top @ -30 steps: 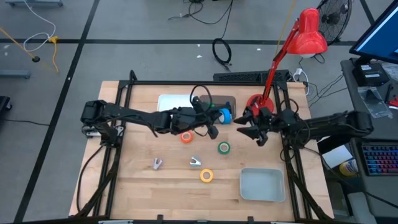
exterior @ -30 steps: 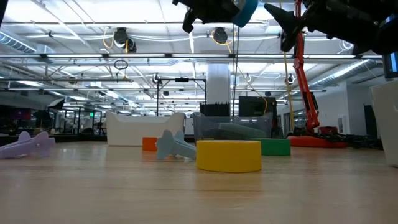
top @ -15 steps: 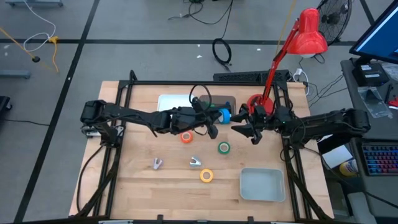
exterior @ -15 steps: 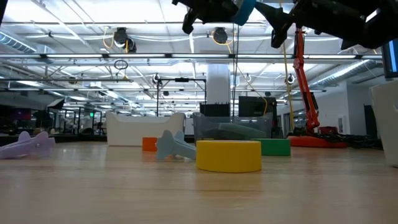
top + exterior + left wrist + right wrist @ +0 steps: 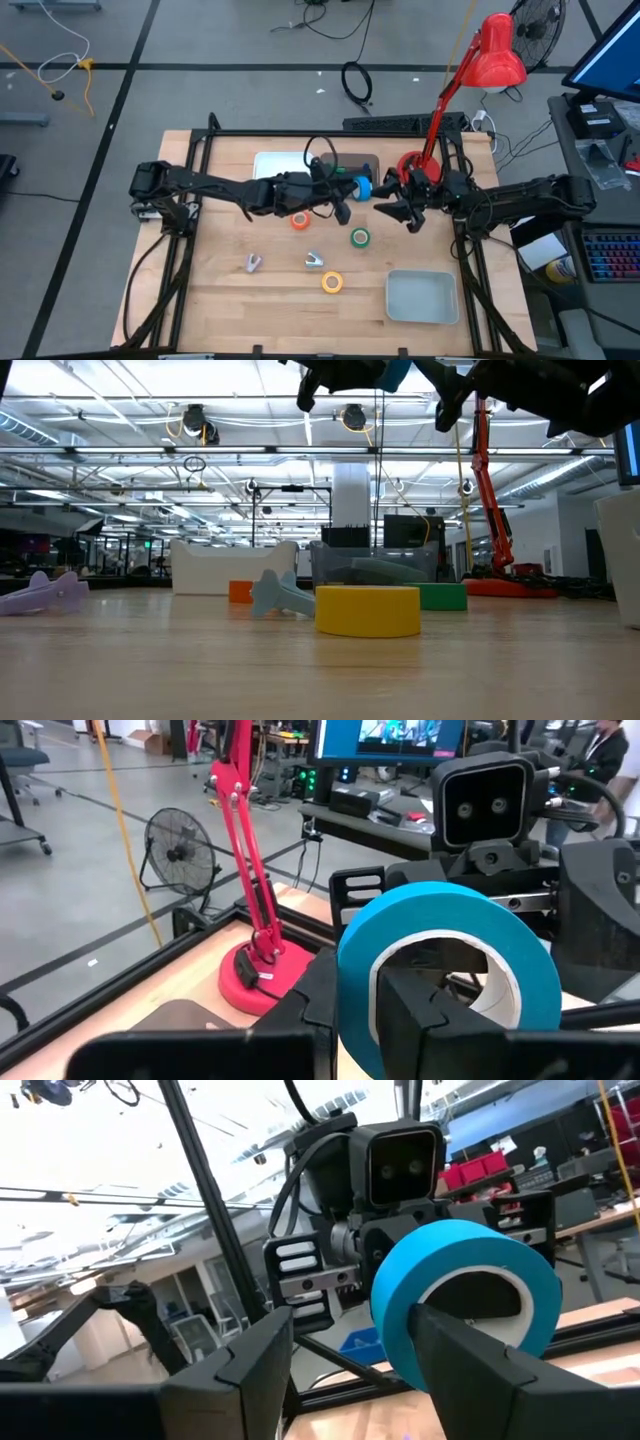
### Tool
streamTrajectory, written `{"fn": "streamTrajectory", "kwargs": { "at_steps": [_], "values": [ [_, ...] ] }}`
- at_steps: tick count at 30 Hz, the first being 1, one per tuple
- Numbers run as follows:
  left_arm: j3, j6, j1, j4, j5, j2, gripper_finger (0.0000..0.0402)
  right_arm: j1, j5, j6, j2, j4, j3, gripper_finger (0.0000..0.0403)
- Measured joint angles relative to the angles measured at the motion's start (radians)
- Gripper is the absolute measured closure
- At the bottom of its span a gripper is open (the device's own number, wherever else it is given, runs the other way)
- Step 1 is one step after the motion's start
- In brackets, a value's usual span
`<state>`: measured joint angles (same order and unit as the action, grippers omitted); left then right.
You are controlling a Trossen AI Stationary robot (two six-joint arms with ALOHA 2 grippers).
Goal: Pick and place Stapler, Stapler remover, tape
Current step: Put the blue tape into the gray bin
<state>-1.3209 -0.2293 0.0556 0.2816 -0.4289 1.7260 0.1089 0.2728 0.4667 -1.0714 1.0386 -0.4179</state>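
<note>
My left gripper [image 5: 358, 188] reaches in from the table's left and is shut on the blue tape roll [image 5: 365, 186], raised over the middle of the table. My right gripper [image 5: 397, 213] hangs open just to the right of that roll; in its wrist view the blue roll [image 5: 465, 1295] sits by one finger. The orange roll [image 5: 299, 220], green roll [image 5: 360, 238] and yellow roll [image 5: 332, 283] lie flat on the wood. A small lilac piece [image 5: 253, 262] and a pale-blue piece [image 5: 314, 260] lie near them. My left gripper has the blue roll's band [image 5: 355, 975] pinched through its wall, one finger [image 5: 425, 1010] inside the pale core and the other outside. The fingers come level from the table's left. The roll stands on edge, lifted clear. My right gripper: I cannot tell whether its finger [image 5: 465, 1365] touches the roll.
A white tray [image 5: 422, 297] sits at the near right. A white tray [image 5: 275, 163] and a dark-bottomed clear bin [image 5: 350, 163] stand at the far edge. The red lamp's base [image 5: 410, 163] is beside the right arm. A black frame borders the table.
My right gripper has moved toward the table's left and slightly toward the far edge, closing on the blue roll, with its fingers staying open. My left gripper has kept the roll raised in about the same place.
</note>
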Motion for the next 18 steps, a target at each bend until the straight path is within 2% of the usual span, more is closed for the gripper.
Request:
{"fn": "streamTrajectory", "kwargs": {
  "at_steps": [6,11,18],
  "values": [
    [0.0,0.009,0.01,0.005,-0.005,-0.001,0.0367,0.0,0.002,-0.007,0.0,-0.006,-0.002,0.0202],
    [0.0,0.034,0.025,0.005,-0.059,-0.001,0.0367,0.0,0.0,-0.008,-0.001,-0.016,-0.002,0.0202],
    [0.001,0.104,0.034,0.068,-0.087,0.006,0.0367,0.0,-0.044,-0.042,-0.005,-0.059,-0.003,0.0202]
  ]
}}
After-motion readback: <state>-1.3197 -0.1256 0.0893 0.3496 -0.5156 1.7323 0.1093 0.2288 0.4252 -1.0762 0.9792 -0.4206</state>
